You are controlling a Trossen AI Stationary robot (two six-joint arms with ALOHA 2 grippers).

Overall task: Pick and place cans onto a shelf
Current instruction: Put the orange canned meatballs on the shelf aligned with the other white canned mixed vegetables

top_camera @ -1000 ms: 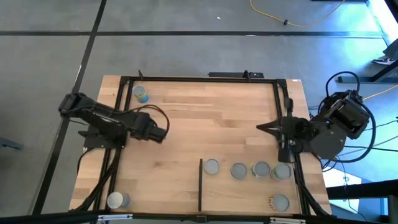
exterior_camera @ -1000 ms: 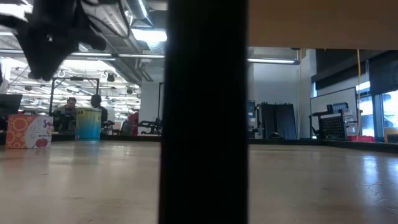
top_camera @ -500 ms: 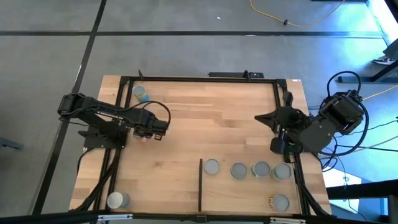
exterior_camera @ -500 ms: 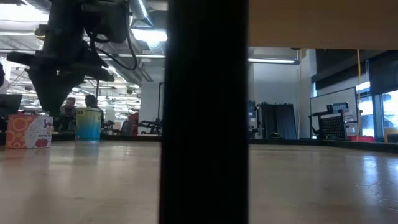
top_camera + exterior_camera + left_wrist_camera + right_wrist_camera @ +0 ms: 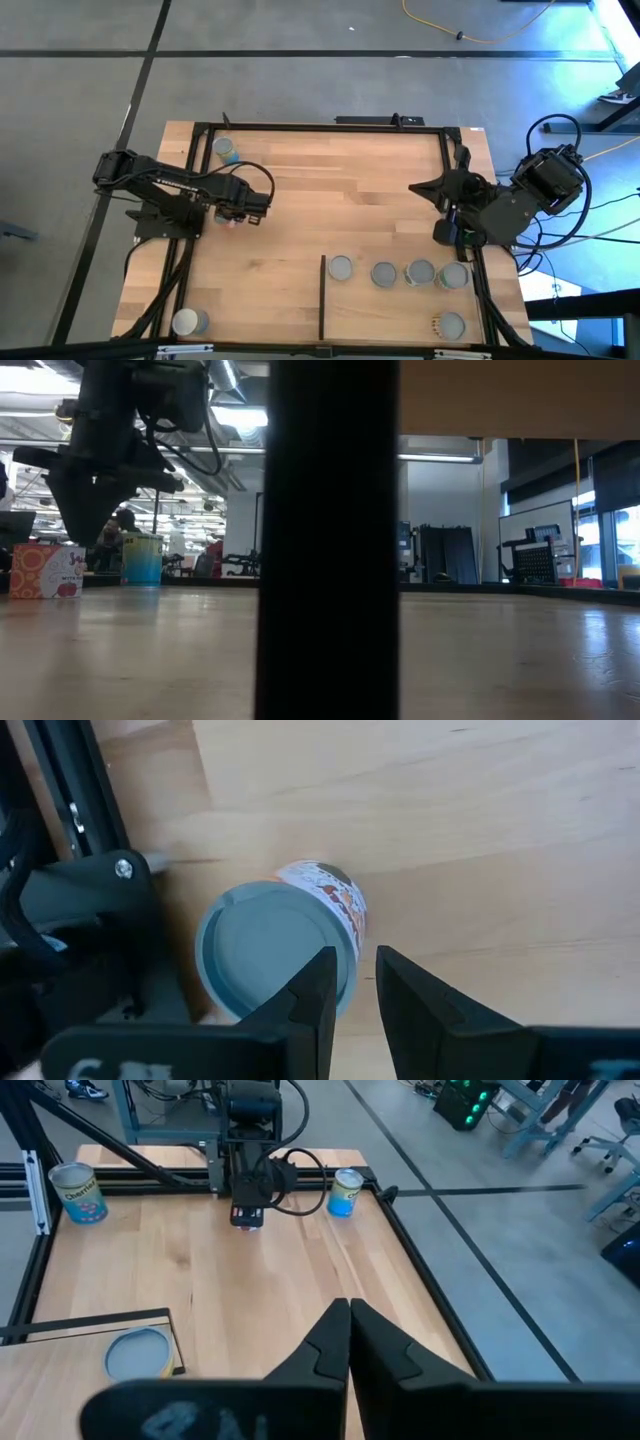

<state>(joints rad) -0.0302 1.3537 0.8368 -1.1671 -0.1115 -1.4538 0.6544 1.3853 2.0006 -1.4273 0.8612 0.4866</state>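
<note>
Jaws on left barely parted over can [image 5: 272, 948]; right jaws closed.

Grey floor [image 5: 300, 80] with yellow cable [image 5: 500, 35]; ceiling lights [image 5: 235, 415].

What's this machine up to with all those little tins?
It is moving cans onto the shelf, a pale panel at the table's near right, where five tins already stand. The left gripper hovers over a red-labelled can on the table's left side, fingers only narrowly apart, not gripping it. The right gripper waits shut near the right edge.
</note>
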